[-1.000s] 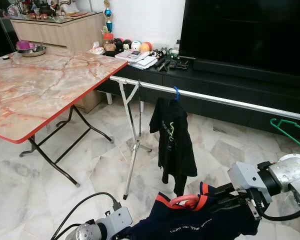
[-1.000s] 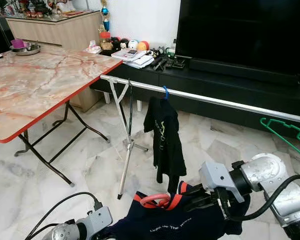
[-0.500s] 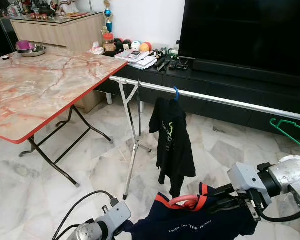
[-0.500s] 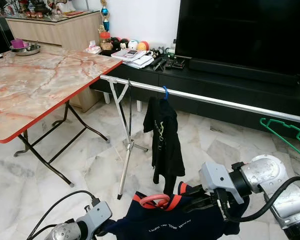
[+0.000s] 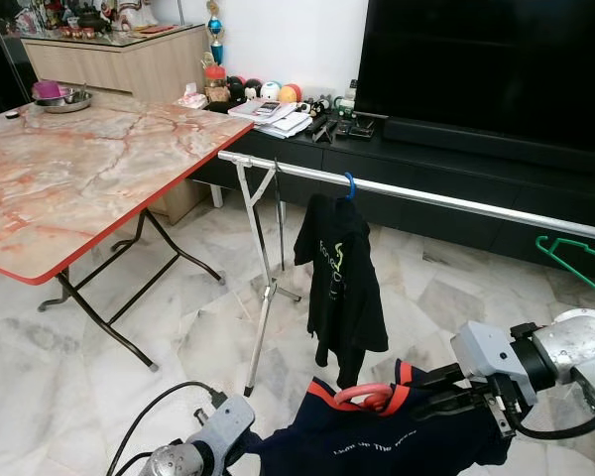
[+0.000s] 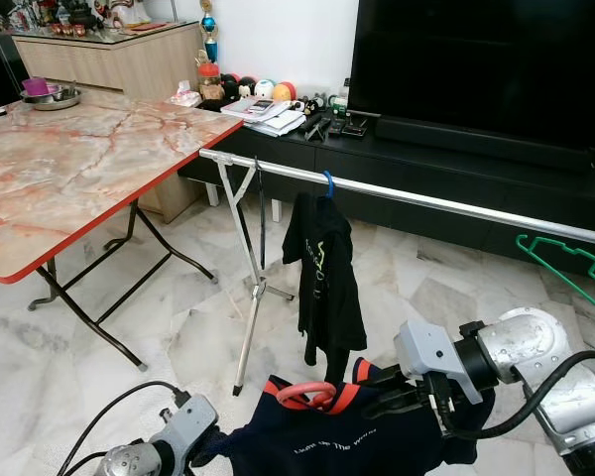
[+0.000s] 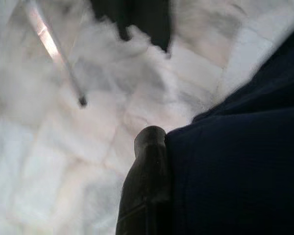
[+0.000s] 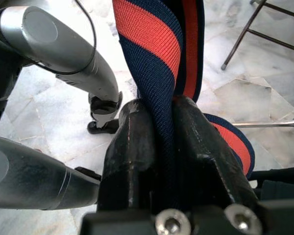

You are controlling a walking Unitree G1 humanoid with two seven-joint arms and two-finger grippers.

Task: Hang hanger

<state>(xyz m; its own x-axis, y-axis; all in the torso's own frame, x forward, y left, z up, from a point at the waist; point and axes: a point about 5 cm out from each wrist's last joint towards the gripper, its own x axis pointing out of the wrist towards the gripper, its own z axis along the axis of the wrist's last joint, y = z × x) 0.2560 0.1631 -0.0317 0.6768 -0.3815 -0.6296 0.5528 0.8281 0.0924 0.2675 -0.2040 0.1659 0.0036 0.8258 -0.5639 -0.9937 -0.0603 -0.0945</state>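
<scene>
A navy shirt [image 5: 397,448] with a red-striped collar [image 8: 152,39] hangs on a red hanger [image 5: 362,399], low in front of me. My right gripper [image 5: 418,396] is shut on the collar beside the hanger's hook; its black fingers [image 8: 132,142] pinch the striped cloth. My left gripper [image 5: 242,451] is at the shirt's left edge, where one finger [image 7: 147,186] presses against the navy fabric that covers the other. A silver rail [image 5: 446,199] runs across ahead and above the shirt. A black shirt [image 5: 342,288] hangs from it on a blue hanger [image 5: 349,183].
A green hanger [image 5: 575,260] hangs on the rail at the far right. The rail's folding stand [image 5: 263,297] is on the marble floor at left. A marble-top folding table [image 5: 79,169] is further left. Behind the rail are a black TV console [image 5: 456,169] and the television.
My left gripper has turned and shifted a little forward. The black shirt on the rail has swung slightly. The right gripper has held its place.
</scene>
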